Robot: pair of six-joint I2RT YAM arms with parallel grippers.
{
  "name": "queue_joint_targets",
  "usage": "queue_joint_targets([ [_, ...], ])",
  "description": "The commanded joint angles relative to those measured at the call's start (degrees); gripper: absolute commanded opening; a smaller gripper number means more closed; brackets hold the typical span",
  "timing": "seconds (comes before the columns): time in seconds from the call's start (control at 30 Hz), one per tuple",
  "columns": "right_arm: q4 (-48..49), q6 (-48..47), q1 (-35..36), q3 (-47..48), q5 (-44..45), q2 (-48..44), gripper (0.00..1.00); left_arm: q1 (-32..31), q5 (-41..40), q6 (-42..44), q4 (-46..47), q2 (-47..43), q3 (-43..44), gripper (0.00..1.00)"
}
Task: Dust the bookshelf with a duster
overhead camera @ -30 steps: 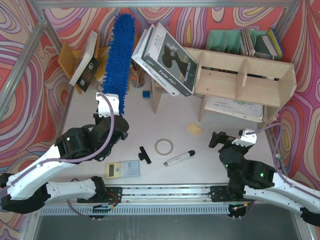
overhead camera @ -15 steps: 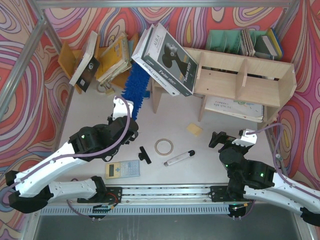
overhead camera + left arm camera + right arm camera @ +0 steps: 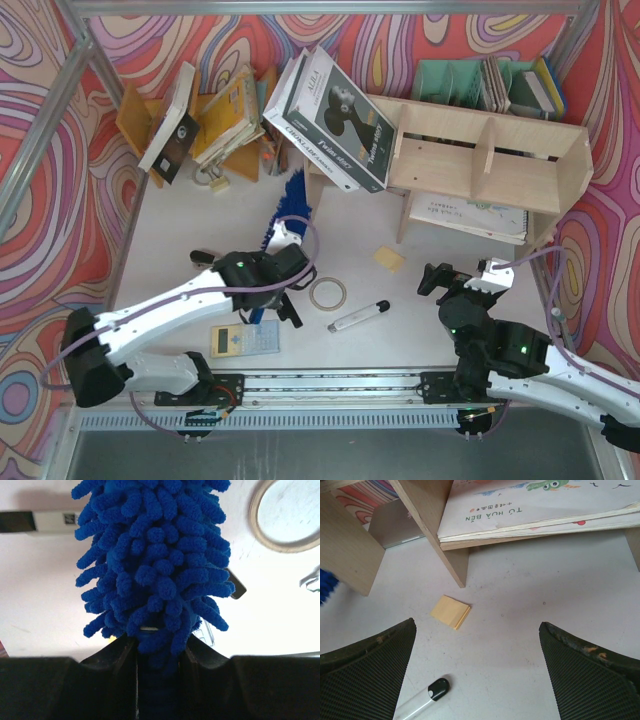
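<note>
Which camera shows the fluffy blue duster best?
Left wrist: the duster fills it, pinched in the left gripper. Top view shows only a thin blue strip; right wrist, just a blue tip at its edge.

duster (image 3: 155,565): fluffy blue microfibre cloth, matt, chunky strands
bookshelf (image 3: 450,165): pale bare wood, matt, smooth
table (image 3: 520,605): white, matt, faint specks
right gripper (image 3: 476,630): black fingers (image 3: 370,665), rough grid texture, worn edges
marker pen (image 3: 422,700): glossy plastic, white body, black cap
pad (image 3: 450,611): yellow paper, matt
</note>
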Motion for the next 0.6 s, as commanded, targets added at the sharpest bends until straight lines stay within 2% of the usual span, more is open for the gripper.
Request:
queue_joint_targets([
  [0.0,-0.39,0.96,0.34,-0.05,0.71,-0.22,0.99,-0.17,6.65,-2.76,4.32,3.72,-2.97,0.00],
  [0.2,-0.39,0.87,0.33,0.00,0.69,-0.22,0.99,-0.15,2.23,-1.80,4.26,4.08,-0.86,0.00],
  [0.4,-0.24,0.96,0.33,-0.19,0.58,-0.43,0.99,-0.15,-3.28,2.07,3.63,-3.67,3.07,0.00],
  [0.57,-0.21,0.97,0.32,-0.22,0.55,-0.45,0.99,-0.19,-8.81,5.30,6.31,-10.83,2.85,0.00],
])
